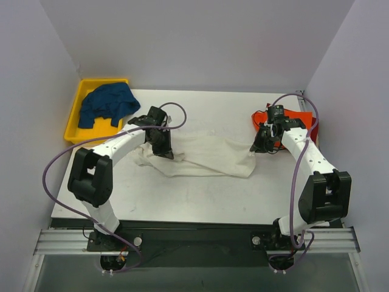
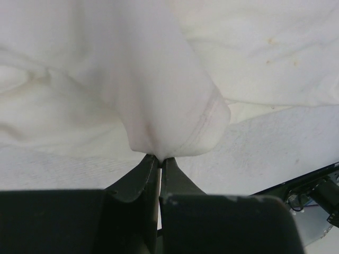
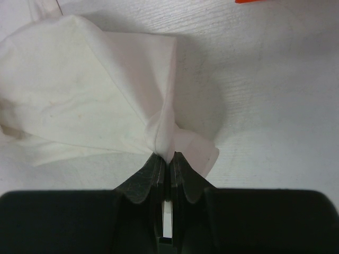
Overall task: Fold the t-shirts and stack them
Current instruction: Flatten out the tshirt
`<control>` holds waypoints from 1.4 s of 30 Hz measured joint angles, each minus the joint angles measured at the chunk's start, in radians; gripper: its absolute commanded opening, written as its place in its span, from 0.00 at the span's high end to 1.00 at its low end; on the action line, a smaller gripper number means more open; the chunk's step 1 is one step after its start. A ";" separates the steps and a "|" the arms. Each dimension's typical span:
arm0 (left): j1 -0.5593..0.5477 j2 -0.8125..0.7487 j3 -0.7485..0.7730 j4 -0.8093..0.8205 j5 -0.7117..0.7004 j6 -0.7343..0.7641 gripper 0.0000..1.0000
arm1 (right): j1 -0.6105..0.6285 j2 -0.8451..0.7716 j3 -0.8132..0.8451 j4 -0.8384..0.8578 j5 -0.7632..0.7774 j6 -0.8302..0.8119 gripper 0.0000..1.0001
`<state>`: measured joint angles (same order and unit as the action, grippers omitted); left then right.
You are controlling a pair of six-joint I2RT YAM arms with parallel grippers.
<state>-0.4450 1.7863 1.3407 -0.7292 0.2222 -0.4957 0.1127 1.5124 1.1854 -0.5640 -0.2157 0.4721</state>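
Note:
A large off-white t-shirt (image 1: 206, 159) lies stretched across the middle of the table. My left gripper (image 1: 160, 146) is shut on its left end; in the left wrist view the cloth (image 2: 159, 90) bunches into the closed tips (image 2: 160, 159). My right gripper (image 1: 262, 143) is shut on its right end; in the right wrist view a pinched fold (image 3: 106, 100) runs into the tips (image 3: 169, 157). An orange-red shirt (image 1: 302, 119) lies at the back right behind the right gripper. A dark blue shirt (image 1: 108, 103) lies in the yellow bin.
The yellow plastic bin (image 1: 76, 118) stands at the back left corner. Grey walls close the table on three sides. A sliver of orange-red cloth (image 3: 249, 1) shows at the top edge of the right wrist view.

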 measured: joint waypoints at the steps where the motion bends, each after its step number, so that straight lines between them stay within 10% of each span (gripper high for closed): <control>1: 0.014 -0.027 -0.019 0.001 0.003 -0.002 0.93 | 0.000 0.000 0.000 0.000 0.000 0.000 1.00; 12: 0.153 -0.133 -0.096 -0.009 0.039 -0.016 1.00 | 0.000 -0.011 -0.010 0.009 -0.010 0.023 1.00; 20: 0.450 -0.279 -0.026 -0.039 -0.026 0.012 1.00 | -0.001 -0.126 -0.021 0.014 -0.036 0.028 1.00; 23: 0.584 -0.346 -0.026 -0.039 -0.049 0.024 1.00 | -0.017 -0.198 -0.092 0.026 -0.037 0.029 0.93; 28: 0.710 -0.429 -0.080 -0.040 -0.062 0.060 1.00 | -0.087 -0.222 -0.240 0.019 -0.003 0.040 0.51; 42: 0.724 -0.441 -0.193 -0.054 -0.020 0.102 1.00 | -0.092 -0.189 -0.314 0.006 0.042 0.012 0.48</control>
<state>0.2787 1.3449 1.1473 -0.7834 0.2024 -0.3935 0.0212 1.3231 0.8711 -0.5575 -0.1734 0.4843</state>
